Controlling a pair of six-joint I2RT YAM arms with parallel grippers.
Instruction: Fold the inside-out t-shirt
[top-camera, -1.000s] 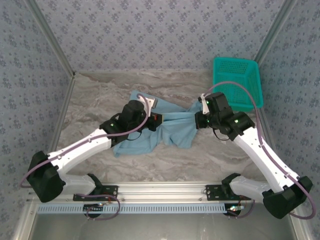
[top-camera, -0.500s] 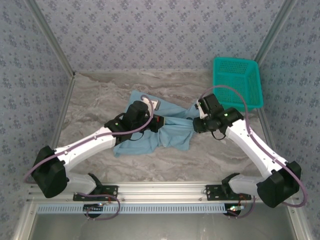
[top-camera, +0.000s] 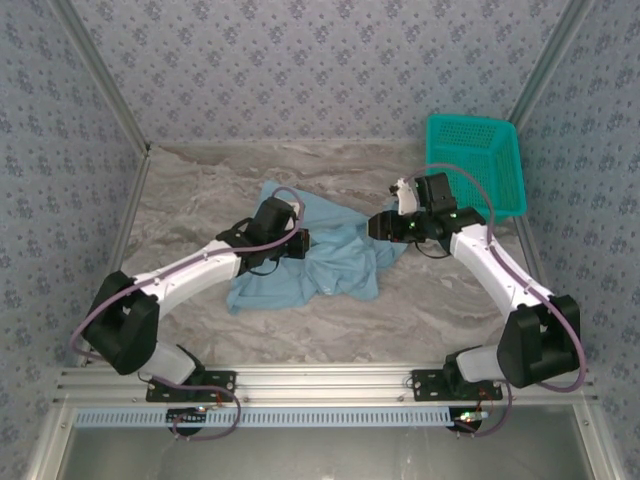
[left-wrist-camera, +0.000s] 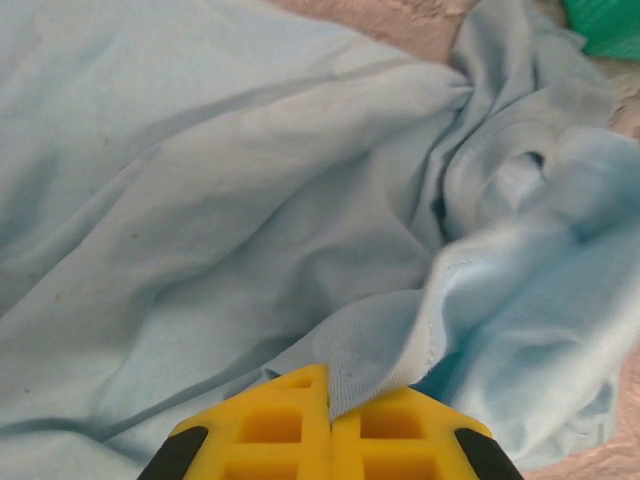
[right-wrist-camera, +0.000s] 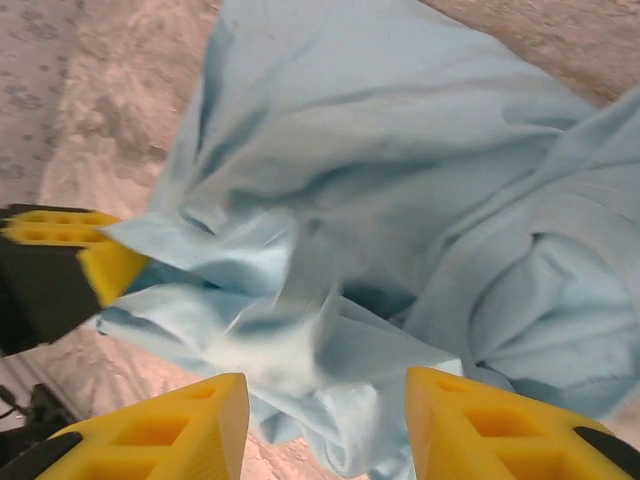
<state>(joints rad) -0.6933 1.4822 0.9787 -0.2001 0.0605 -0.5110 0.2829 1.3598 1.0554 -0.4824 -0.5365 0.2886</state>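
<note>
Crumpled at the centre of the top view, on the grey marbled tabletop (top-camera: 200, 190): a soft light-blue cloth t-shirt (top-camera: 340, 265). Clamped on a folded edge of it, left of centre: the left gripper (top-camera: 300, 243) (yellow fingers pressed together, cloth pinched between). At the cloth's right edge: the right gripper (top-camera: 378, 226), jaws apart, gripping nothing. Upper right: a teal plastic mesh basket (top-camera: 475, 165).

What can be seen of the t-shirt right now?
The t-shirt is soft, light-blue cloth, crumpled and heavily creased. It lies in a bunched heap on the marbled table between the two arms, not spread flat. One stitched edge is pinched in the shut left tool, which lifts a fold off the heap. The right tool stands open over another bunched fold with cloth between its fingers, not clamped.
</note>
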